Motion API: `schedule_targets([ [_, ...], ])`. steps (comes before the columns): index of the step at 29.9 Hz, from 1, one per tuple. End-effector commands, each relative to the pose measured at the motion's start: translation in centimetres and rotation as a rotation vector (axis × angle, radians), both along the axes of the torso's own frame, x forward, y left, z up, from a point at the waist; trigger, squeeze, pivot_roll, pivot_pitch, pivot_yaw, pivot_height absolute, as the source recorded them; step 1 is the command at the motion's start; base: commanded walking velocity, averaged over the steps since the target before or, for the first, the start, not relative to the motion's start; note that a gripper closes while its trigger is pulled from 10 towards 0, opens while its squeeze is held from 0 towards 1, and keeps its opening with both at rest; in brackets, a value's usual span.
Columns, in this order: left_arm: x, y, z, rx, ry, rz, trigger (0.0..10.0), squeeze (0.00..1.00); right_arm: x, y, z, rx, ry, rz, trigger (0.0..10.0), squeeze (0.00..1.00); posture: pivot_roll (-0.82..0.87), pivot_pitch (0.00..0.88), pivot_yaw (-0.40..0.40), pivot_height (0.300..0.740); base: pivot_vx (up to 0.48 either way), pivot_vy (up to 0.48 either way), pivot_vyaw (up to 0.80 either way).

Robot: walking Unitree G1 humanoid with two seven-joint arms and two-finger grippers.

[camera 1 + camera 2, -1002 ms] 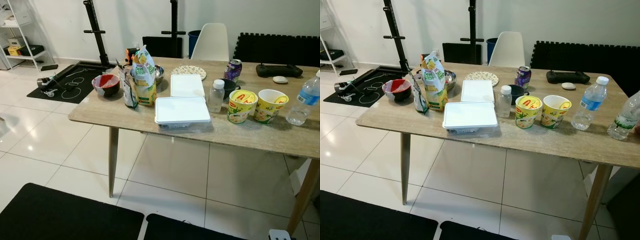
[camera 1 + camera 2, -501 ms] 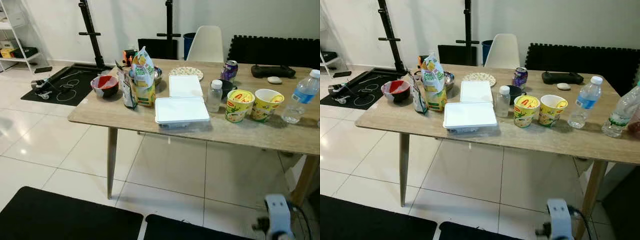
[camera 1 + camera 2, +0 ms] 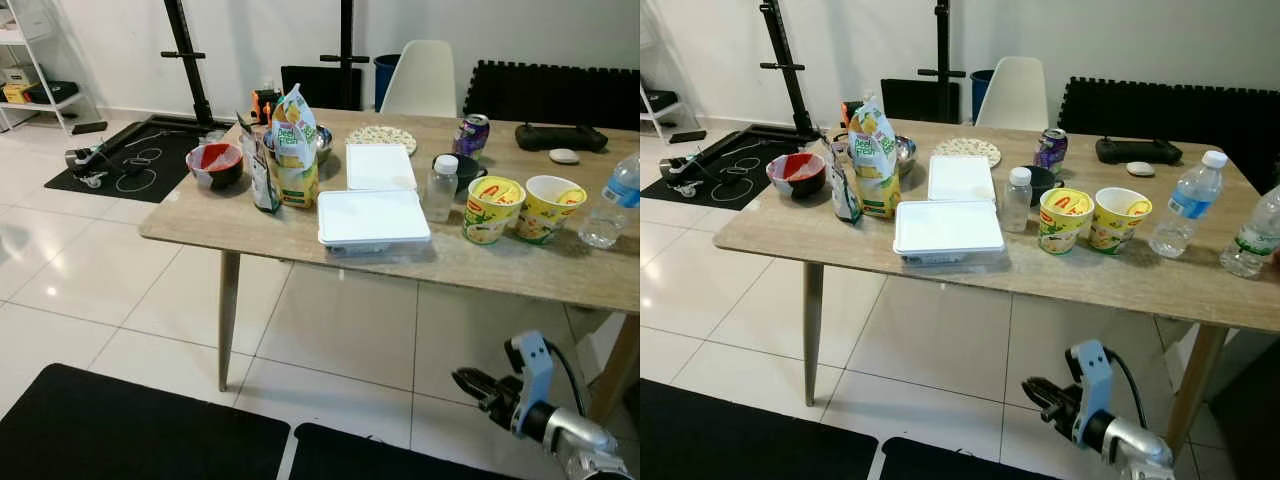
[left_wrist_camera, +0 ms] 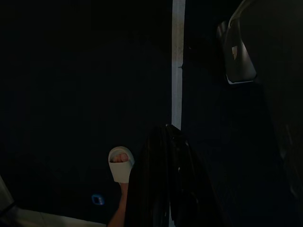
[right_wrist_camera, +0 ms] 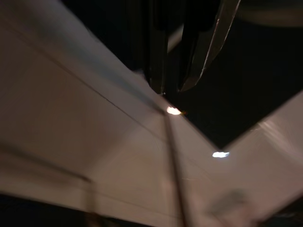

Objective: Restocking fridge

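Right pincer (image 3: 1036, 392) risen (black, slim-fingered)

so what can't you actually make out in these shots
- Contents of the white lidded container, eye views: its opaque lid hides them.
- Water bottle at the table's right end, left eye view: cut by the frame edge.
- Left wrist view: nearly all dark.
- Right gripper, right wrist view: motion blur.

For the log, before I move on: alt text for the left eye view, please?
A wooden table holds a white lidded container, snack bags, two yellow noodle cups and bottles. The right gripper hangs low over the tiled floor, below the table's edge.
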State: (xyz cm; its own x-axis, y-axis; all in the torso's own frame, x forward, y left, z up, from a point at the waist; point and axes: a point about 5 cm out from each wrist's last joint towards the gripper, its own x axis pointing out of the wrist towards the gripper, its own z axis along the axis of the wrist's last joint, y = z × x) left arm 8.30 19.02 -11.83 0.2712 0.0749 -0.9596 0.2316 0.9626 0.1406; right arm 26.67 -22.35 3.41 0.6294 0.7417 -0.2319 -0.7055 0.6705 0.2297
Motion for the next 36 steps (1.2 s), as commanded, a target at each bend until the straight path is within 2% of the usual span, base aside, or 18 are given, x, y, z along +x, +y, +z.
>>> schedule_targets([
  [1, 1.6, -2.4, 0.2, -0.072, -0.086, 0.021, 10.0, 0.00, 0.5, 1.1, 1.2, 0.036, -0.046, 0.100, 10.0, 0.00, -0.05, 0.000, -0.050, 0.740, 0.000, 0.000, 0.00],
  [3, 1.6, -2.4, 0.2, -0.072, -0.092, 0.026, 10.0, 0.00, 1.1, 2.2, 2.3, 0.058, -0.097, 0.153, 10.0, 0.00, -0.05, 0.000, -0.049, 0.740, 0.000, 0.000, 0.00],
  [4, 1.6, -2.4, 0.2, -0.072, -0.092, 0.026, 10.0, 0.00, 1.1, 2.2, 2.3, 0.058, -0.097, 0.153, 10.0, 0.00, -0.05, 0.000, -0.049, 0.740, 0.000, 0.000, 0.00],
  [7, 1.7, -2.4, 0.2, -0.073, -0.101, 0.037, 10.0, 0.00, 2.3, 4.0, 4.3, 0.103, -0.189, 0.198, 10.0, 0.00, -0.05, 0.000, -0.049, 0.740, 0.000, 0.000, 0.00],
  [9, 1.7, -2.4, 0.2, -0.073, -0.103, 0.038, 10.0, 0.00, 2.9, 4.6, 5.0, 0.098, -0.227, 0.194, 10.0, 0.00, -0.05, 0.000, -0.047, 0.740, 0.000, 0.000, 0.00],
  [10, 1.7, -2.4, 0.2, -0.073, -0.106, 0.039, 10.0, 0.00, 3.9, 5.5, 6.0, 0.082, -0.278, 0.180, 10.0, 0.00, -0.05, 0.000, -0.047, 0.740, 0.000, 0.000, 0.00],
  [15, 1.7, -2.4, 0.2, -0.074, -0.108, 0.042, 10.0, 0.00, 5.5, 6.7, 7.3, 0.045, -0.349, 0.117, 10.0, 0.00, -0.04, 0.000, -0.047, 0.740, 0.000, 0.000, 0.00],
  [16, 1.7, -2.4, 0.3, -0.075, -0.111, 0.044, 10.0, 0.00, 6.3, 7.3, 8.0, 0.017, -0.382, 0.078, 10.0, 0.00, -0.04, 0.000, -0.047, 0.740, 0.000, 0.000, 0.00],
  [18, 1.7, -2.4, 0.3, -0.075, -0.112, 0.044, 10.0, 0.00, 6.6, 7.6, 8.2, 0.004, -0.393, 0.066, 10.0, 0.00, -0.04, 0.000, -0.047, 0.740, 0.000, 0.000, 0.00],
  [19, 1.7, -2.4, 0.3, -0.077, -0.114, 0.048, 10.0, 0.00, 7.4, 8.0, 8.6, -0.033, -0.406, 0.003, 10.0, 0.22, -0.04, 0.000, -0.045, 0.740, 0.000, 0.000, 0.00],
  [20, 1.7, -2.4, 0.3, -0.078, -0.115, 0.047, 10.0, 0.00, 7.7, 8.2, 8.8, -0.042, -0.413, -0.016, 10.0, 0.71, -0.04, 0.000, -0.045, 0.740, 0.000, 0.000, 0.00],
  [21, 1.7, -2.4, 0.3, -0.078, -0.115, 0.047, 10.0, 0.00, 7.7, 8.2, 8.8, -0.042, -0.413, -0.016, 10.0, 0.71, -0.04, 0.000, -0.045, 0.740, 0.000, 0.000, 0.00],
  [22, 1.7, -2.4, 0.3, -0.078, -0.116, 0.047, 10.0, 0.00, 8.0, 8.4, 9.0, -0.048, -0.420, -0.035, 10.0, 0.98, -0.04, 0.000, -0.045, 0.740, 0.000, 0.000, 0.00],
  [23, 1.7, -2.4, 0.3, -0.077, -0.116, 0.045, 10.0, 0.00, 8.3, 8.7, 9.1, -0.072, -0.426, -0.043, 10.0, 1.00, -0.04, 0.000, -0.044, 0.740, 0.000, 0.000, 0.00],
  [30, 1.6, -2.4, 0.3, -0.077, -0.121, 0.040, 10.0, 0.00, 9.9, 10.2, 10.8, -0.204, -0.495, -0.054, 10.0, 1.00, -0.03, 0.000, -0.046, 0.740, 0.000, 0.000, 0.00],
  [31, 1.6, -2.4, 0.3, -0.077, -0.121, 0.037, 10.0, 0.00, 10.4, 10.3, 11.4, -0.285, -0.534, -0.055, 10.0, 1.00, -0.03, 0.000, -0.048, 0.740, 0.000, 0.000, 0.00],
  [34, 1.6, -2.5, 0.2, -0.077, -0.121, 0.036, 10.0, 0.00, 10.8, 10.4, 11.7, -0.343, -0.559, -0.062, 10.0, 1.00, -0.02, 0.000, -0.050, 0.740, 0.000, 0.000, 0.00],
  [36, 1.5, -2.5, 0.2, -0.077, -0.120, 0.034, 10.0, 0.00, 11.4, 10.5, 12.1, -0.493, -0.621, -0.075, 10.0, 1.00, -0.02, 0.000, -0.051, 0.740, 0.000, 0.000, 0.00],
])
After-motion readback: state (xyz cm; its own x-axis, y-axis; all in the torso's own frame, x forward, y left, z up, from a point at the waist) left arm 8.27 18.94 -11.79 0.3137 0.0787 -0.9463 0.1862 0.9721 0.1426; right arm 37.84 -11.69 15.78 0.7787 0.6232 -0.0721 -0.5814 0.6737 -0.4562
